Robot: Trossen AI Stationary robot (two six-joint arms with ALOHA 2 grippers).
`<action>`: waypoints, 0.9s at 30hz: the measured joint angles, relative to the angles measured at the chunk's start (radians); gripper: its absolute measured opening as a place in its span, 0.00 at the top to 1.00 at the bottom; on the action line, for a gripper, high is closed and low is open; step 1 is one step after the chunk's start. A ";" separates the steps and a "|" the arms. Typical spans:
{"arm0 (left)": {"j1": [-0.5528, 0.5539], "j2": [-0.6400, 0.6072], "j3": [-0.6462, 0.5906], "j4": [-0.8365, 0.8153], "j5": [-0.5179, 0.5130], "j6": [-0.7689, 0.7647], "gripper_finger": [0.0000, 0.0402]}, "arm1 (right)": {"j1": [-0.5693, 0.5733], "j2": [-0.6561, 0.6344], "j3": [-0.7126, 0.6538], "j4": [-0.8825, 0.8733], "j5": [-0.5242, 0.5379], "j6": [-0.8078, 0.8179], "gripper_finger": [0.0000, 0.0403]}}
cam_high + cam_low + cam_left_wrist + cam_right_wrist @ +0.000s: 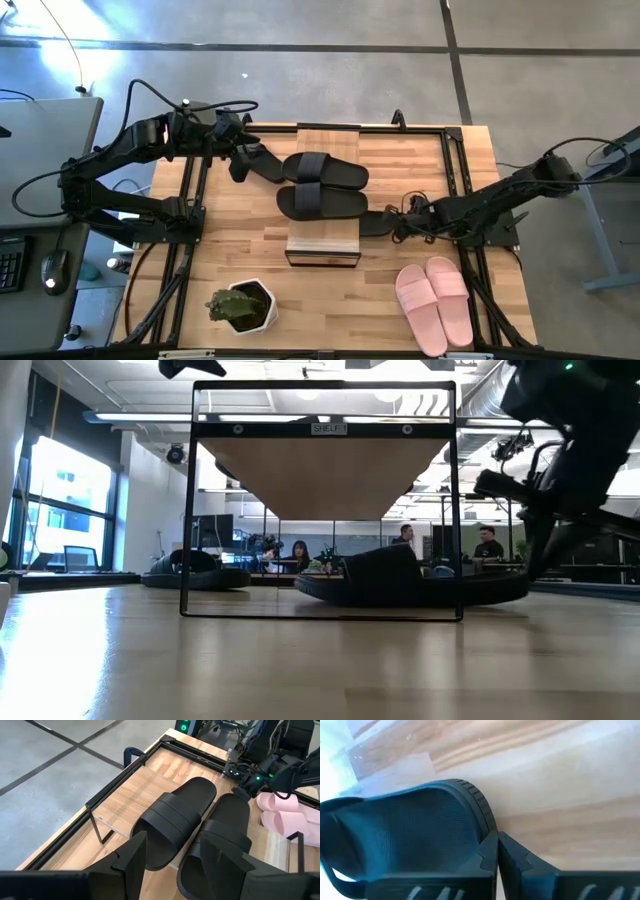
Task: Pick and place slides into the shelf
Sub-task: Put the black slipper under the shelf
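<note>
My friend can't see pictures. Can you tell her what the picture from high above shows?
Two black slides lie side by side on the small shelf mid-table. The left gripper is at one slide's end, the right gripper beside the other. A pink pair and a potted plant sit nearer the front.

Two black slides cover the middle of the shelf top, leaving bare plank at its upper and lower ends. Left gripper crowds the slides from frame left, right gripper from the right (fingers closed). Lower frame: plant left, pink slides right, open table between.
</note>
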 joint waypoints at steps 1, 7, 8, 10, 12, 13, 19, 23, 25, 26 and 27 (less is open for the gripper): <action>0.000 0.000 0.000 0.000 -0.005 0.000 0.58 | -0.010 0.000 0.000 0.003 -0.001 -0.016 1.00; 0.000 0.000 0.000 0.000 -0.008 0.000 0.58 | -0.068 0.002 0.000 0.048 -0.023 -0.095 1.00; 0.000 0.000 0.000 0.000 -0.010 0.000 0.58 | -0.078 0.007 0.000 0.059 -0.031 -0.111 1.00; 0.000 0.000 0.000 0.000 -0.020 0.000 0.58 | -0.095 0.021 0.000 0.092 -0.053 -0.136 1.00; 0.000 0.000 0.000 0.000 -0.032 0.000 0.58 | -0.107 0.047 0.000 0.140 -0.069 -0.165 1.00; 0.000 0.000 0.000 0.000 -0.041 0.000 0.58 | -0.112 0.063 0.000 0.169 -0.082 -0.174 1.00; 0.000 0.000 0.000 -0.002 -0.064 0.000 0.58 | -0.120 0.164 0.000 0.346 -0.085 -0.214 1.00; 0.000 0.000 0.000 -0.009 -0.077 -0.007 0.58 | -0.120 0.203 0.000 0.419 -0.086 -0.217 1.00; 0.000 0.000 0.000 -0.009 -0.077 -0.007 0.58 | -0.120 0.211 0.000 0.431 -0.085 -0.217 1.00; 0.000 0.000 0.000 -0.009 -0.077 -0.007 0.58 | -0.120 0.216 0.000 0.445 -0.083 -0.216 1.00; 0.000 0.000 0.000 -0.009 -0.077 -0.007 0.58 | -0.120 0.217 0.000 0.454 -0.082 -0.216 1.00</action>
